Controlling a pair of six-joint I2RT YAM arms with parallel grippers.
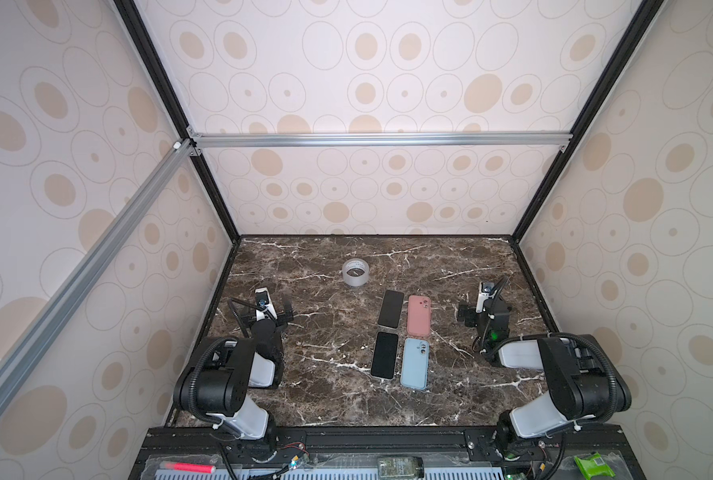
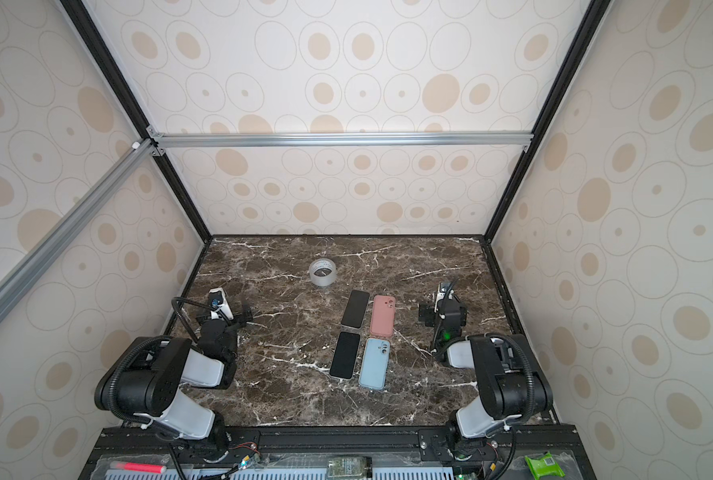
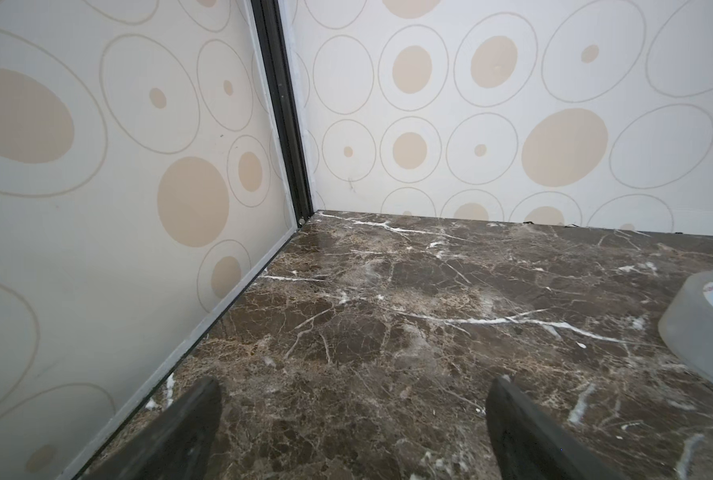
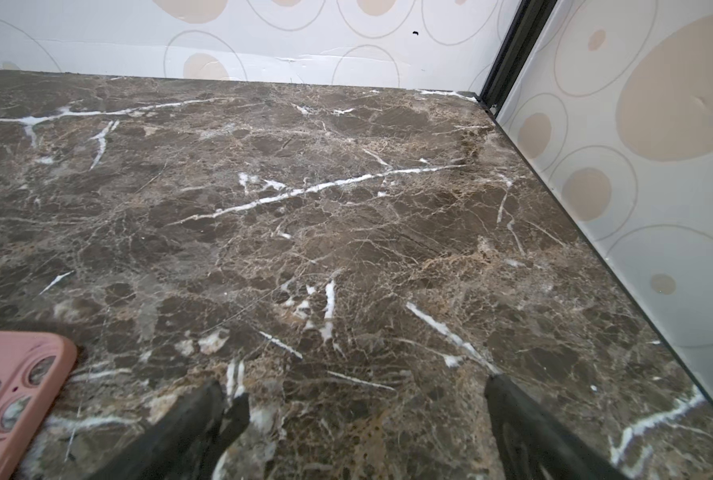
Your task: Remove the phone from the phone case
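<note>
Phones look already freed. A dark phone [image 1: 391, 308] lies screen-up just beside the pink case [image 1: 419, 316], on the side toward the left arm. A white-edged phone [image 1: 384, 355] lies nearer the robot than the pink case, just beside a blue case [image 1: 414, 363]. Both cases rest flat and back-up on the marble table [image 1: 305, 395]. In the right wrist view the pink case's camera holes seem to show tabletop through them, so I judge it empty. The blue case cannot be checked that way. If both are empty, no removal step is left.

The right gripper [image 4: 354, 381] sits near the pink case on its outer side, apart from it. Its fingers are spread wide over bare marble, holding and touching nothing. The left gripper [image 3: 355, 381] is well apart from the pink case on the opposite side, equally spread and empty. A tape roll [image 1: 355, 272] stands beyond the pink case, toward the back wall.
</note>
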